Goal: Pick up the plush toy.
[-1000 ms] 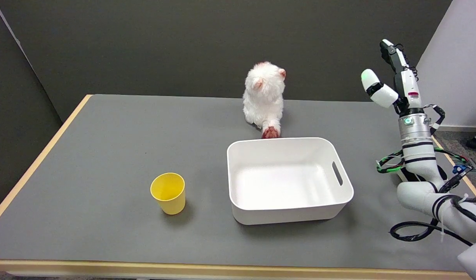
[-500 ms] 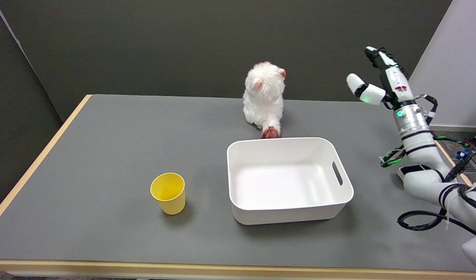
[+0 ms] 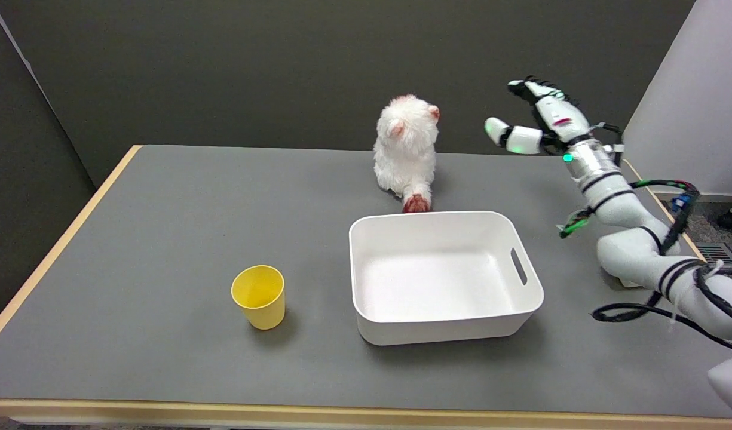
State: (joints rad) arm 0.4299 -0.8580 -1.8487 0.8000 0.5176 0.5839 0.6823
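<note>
Where the grey worktop with its pale wooden edge fills the head view, a small yellow plastic cup stands upright toward the near left, its mouth open to the camera and nothing visible inside. Right of the cup, and well apart from it, sits a white rectangular plastic bin with rounded corners and a slot handle cut into its right wall; its floor shows bare white. Just behind the bin's far rim, the fluffy white plush toy with pinkish ears sits upright near the worktop's far edge, against the dark back wall. 1 reddish-brown paw stretches toward the camera and ends right at the bin's far rim; whether paw and rim touch cannot be told from this angle. Farther right, the black-and-white robot hand on the white right arm hangs in the air at about the height of the toy's head, near the toy but clear of it, with a gap of dark wall between them. Its fingers are spread apart and hold nothing: the thumb points left toward the toy, and the other fingers reach up and left above it. Behind the wrist, the white arm with black cables bends down to the lower right corner.
</note>
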